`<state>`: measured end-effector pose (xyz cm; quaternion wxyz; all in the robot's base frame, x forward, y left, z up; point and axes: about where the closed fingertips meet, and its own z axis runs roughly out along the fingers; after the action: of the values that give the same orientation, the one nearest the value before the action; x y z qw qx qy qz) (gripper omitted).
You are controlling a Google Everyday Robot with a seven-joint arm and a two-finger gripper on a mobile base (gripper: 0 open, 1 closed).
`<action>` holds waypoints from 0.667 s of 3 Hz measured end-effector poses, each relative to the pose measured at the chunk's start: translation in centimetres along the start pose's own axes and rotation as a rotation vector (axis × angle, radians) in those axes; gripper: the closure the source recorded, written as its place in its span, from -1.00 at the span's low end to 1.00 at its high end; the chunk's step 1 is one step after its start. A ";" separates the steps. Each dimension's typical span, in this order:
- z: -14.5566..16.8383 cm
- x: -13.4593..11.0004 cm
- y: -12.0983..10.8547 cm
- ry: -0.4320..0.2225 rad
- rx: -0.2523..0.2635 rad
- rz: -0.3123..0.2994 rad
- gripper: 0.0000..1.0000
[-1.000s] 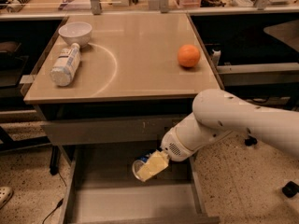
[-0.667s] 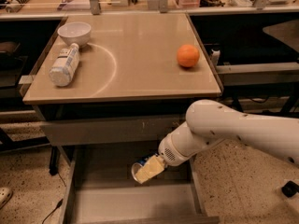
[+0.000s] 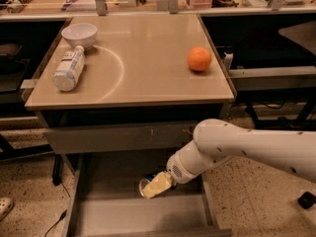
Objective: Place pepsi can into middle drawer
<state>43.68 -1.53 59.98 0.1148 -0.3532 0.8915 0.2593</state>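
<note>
The pepsi can point(image 3: 146, 183) lies tilted on its side, showing a silver end and a bit of blue, held over the back part of the open middle drawer point(image 3: 123, 216). My gripper point(image 3: 158, 184), with pale yellow fingers, is shut on the can at the end of my white arm point(image 3: 237, 147), which reaches in from the right. The can sits low inside the drawer, between its thin side walls; I cannot tell whether it touches the floor.
Above the drawer is a closed grey drawer front point(image 3: 113, 137) under a tan tabletop point(image 3: 148, 83). An orange point(image 3: 199, 59), a white bottle lying down point(image 3: 68, 69) and a white bowl point(image 3: 79, 33) sit on top. Black shelving stands on both sides.
My arm has shifted left and lowered a little, carrying the can slightly further over the drawer. The things on the tabletop have not moved.
</note>
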 end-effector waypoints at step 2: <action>2.1 -1.4 -0.9 -0.056 -0.008 0.022 1.00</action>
<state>45.34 -0.14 58.43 0.1353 -0.3367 0.8907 0.2740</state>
